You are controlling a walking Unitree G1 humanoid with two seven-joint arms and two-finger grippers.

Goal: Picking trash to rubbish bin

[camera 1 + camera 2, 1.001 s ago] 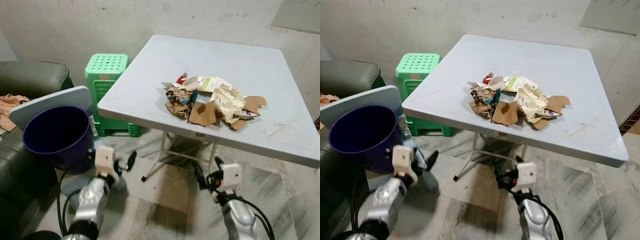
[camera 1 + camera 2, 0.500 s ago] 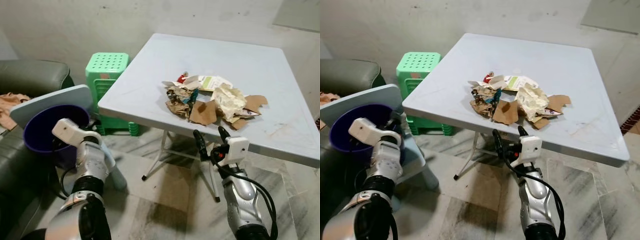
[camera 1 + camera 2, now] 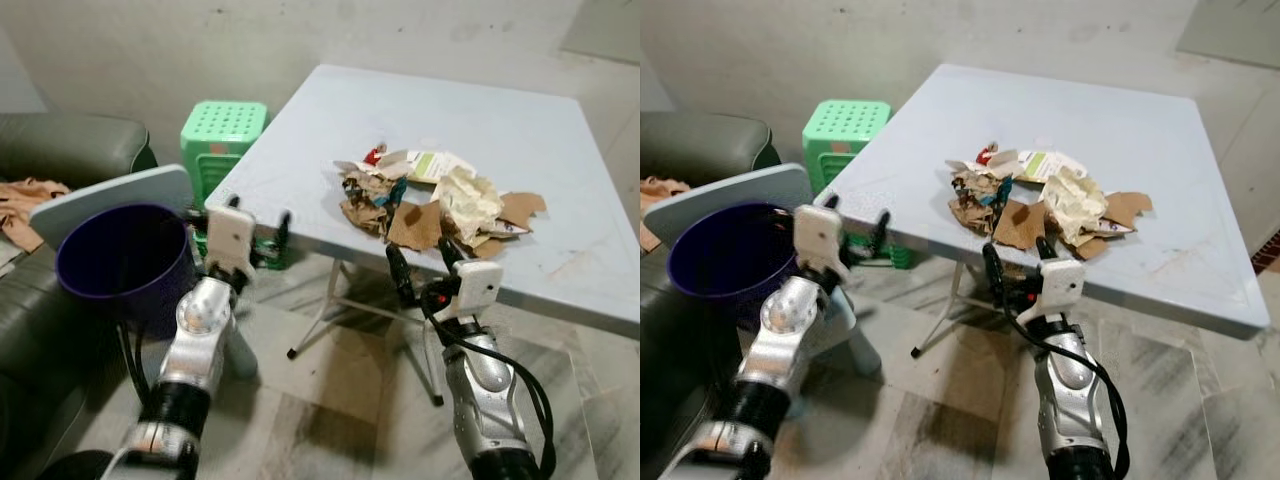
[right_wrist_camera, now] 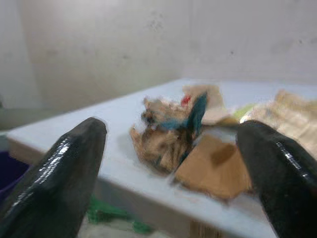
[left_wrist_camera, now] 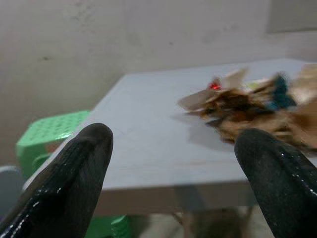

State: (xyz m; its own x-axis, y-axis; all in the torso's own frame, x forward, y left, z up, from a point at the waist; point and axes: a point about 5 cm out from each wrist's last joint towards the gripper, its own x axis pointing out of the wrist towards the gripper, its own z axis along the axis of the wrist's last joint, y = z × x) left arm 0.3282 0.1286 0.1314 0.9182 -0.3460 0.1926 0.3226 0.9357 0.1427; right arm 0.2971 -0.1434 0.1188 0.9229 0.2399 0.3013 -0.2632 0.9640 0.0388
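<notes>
— So, which step are you on?

— The approach, I judge. Nothing is picked up yet. The table (image 3: 300,180) stands in front of me, with the bin (image 3: 125,265) off to my left beside the sofa (image 3: 60,160), and a green stool (image 3: 222,130) behind it against the wall.

— And the trash?

— The trash pile (image 3: 435,200) lies on the table top near the front edge, a heap of crumpled paper and torn cardboard. It is all on the table; none of it is in the bin.

— Where are your grippers?

— My right gripper (image 3: 425,262) is raised just above and in front of the table's edge, facing the pile, its fingers spread wide and holding nothing. In its wrist view the brown cardboard scrap (image 4: 213,166) sits between the two fingers, a little ahead of them. My left gripper (image 3: 248,222) is up by the table's left corner, next to the bin's rim, also spread and empty, with the pile well off toward my right.

— What does the next move call for?

— I reckon moving the right gripper over the edge, pushing forward onto the nearest scraps, and closing on a piece. Loose paper may slip or scatter, so I would take a firm bite.
</notes>
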